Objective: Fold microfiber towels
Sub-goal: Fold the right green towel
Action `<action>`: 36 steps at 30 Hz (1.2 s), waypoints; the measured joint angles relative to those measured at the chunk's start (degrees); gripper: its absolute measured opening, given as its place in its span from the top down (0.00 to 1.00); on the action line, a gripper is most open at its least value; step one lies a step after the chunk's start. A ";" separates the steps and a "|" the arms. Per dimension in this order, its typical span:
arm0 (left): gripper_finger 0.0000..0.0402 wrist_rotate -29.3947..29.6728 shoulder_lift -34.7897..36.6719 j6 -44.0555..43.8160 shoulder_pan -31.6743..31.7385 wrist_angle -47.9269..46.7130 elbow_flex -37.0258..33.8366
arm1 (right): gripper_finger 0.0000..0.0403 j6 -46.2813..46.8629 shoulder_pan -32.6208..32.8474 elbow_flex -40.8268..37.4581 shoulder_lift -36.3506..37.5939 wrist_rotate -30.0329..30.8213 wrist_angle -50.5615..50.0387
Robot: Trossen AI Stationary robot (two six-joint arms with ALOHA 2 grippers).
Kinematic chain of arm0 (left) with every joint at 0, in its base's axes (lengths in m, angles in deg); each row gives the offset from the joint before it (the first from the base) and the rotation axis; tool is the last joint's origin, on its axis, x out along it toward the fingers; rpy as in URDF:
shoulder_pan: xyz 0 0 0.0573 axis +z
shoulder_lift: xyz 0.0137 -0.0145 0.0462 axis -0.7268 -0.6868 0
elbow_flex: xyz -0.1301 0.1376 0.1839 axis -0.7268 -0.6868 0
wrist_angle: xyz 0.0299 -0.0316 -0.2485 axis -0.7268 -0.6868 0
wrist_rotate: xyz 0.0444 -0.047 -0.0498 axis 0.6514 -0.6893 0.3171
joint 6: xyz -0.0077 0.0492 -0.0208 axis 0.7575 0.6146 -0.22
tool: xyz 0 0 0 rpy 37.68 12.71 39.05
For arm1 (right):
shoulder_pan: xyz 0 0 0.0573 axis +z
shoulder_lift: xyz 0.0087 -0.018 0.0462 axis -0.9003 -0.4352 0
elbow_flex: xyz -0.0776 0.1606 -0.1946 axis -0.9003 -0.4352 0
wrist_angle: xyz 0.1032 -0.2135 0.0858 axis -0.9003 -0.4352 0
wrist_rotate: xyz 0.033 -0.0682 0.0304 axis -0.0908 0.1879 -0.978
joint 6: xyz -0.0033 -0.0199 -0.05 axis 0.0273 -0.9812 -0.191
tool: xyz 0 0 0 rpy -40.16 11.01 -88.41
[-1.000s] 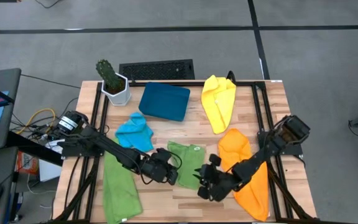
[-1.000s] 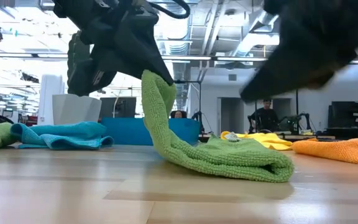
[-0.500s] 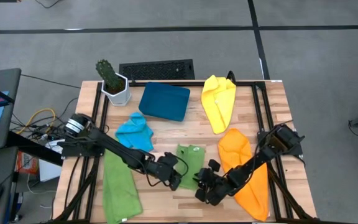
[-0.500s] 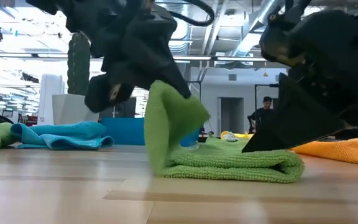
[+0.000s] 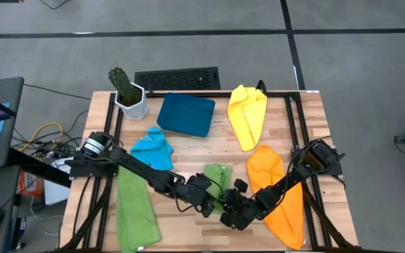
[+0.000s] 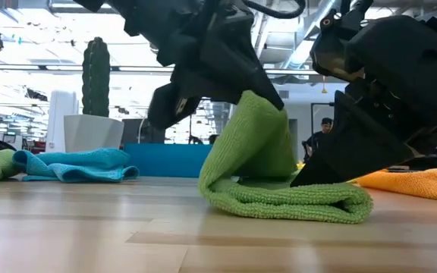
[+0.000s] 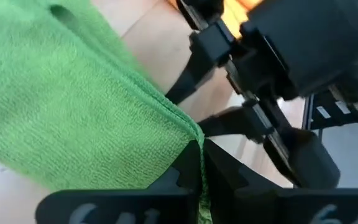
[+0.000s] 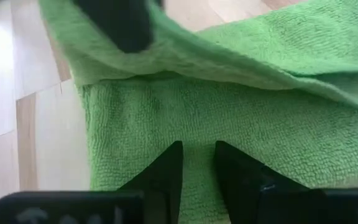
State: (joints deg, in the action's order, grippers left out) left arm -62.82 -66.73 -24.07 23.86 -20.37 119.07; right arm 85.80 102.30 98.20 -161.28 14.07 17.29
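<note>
A small green towel lies near the table's middle, half folded over. My left gripper is shut on its raised edge. In the low view that raised part stands arched over the part lying flat. My right gripper comes in from the right, its fingers a little apart, tips down on the flat part. A second green towel, a sky-blue one, a yellow one and an orange one lie around them. My left gripper pinches the green towel's lifted edge between its two fingers, slanting down from the table's left. That edge hangs raised off the table while the rest of the towel lies on the wood. My right gripper sets its two fingertips down on the towel's flat lower layer, slanting down from the table's right. Nothing is pinched between the fingers. That layer stays flat on the table.
A dark teal tray and a potted cactus stand at the back of the table. The orange towel lies close under my right arm. Bare wood shows in front of the green towel.
My left gripper has carried the towel's raised edge toward the table's right, rolling a little, so the raised part now arches over the flat part. My right gripper came down onto the towel's flat end and has since stayed there.
</note>
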 joint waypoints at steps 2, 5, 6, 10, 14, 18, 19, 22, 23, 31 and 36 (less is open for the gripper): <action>1.00 -1.19 -1.26 0.46 0.51 1.28 0.34 | 0.70 -0.04 -0.34 0.00 0.00 -0.02 -0.02; 1.00 -3.51 -3.31 -0.09 0.79 1.38 0.12 | 0.70 -0.02 -0.38 0.00 0.00 -0.04 0.13; 1.00 -4.49 -4.25 -0.35 0.83 2.92 0.48 | 0.70 -0.16 -0.38 0.00 0.00 -0.04 0.11; 1.00 -8.33 -7.65 -0.53 0.87 5.55 2.47 | 0.70 -1.15 -0.27 0.04 0.00 -0.44 0.27; 1.00 -8.44 -8.44 -0.78 0.84 5.19 3.61 | 0.70 -1.16 -0.34 0.02 0.00 -0.55 0.06; 1.00 -7.33 -7.88 -0.15 0.81 5.58 3.81 | 0.70 -1.14 -0.25 0.02 0.00 -0.42 0.06; 1.00 -7.59 -7.84 -0.05 0.81 5.81 4.24 | 0.70 -1.24 -0.25 0.02 0.00 -0.42 0.08; 1.00 -8.63 -7.69 0.68 0.81 5.99 4.84 | 0.70 -1.51 -0.25 0.02 0.00 -0.39 0.06; 0.99 -8.84 -7.69 1.35 0.74 6.03 4.86 | 0.70 -1.51 -0.25 0.02 0.00 -0.39 0.06; 0.79 -10.76 -7.69 2.94 0.59 6.97 4.90 | 0.70 -1.55 -0.23 0.04 0.04 -0.39 -0.53; 0.67 -11.07 -7.69 3.38 0.57 6.82 4.92 | 0.70 -1.53 1.71 0.09 3.31 0.48 -5.99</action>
State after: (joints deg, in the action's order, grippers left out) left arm -73.89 -74.42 -20.69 24.43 -13.55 124.00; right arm 84.27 104.00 98.28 -157.97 14.55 11.31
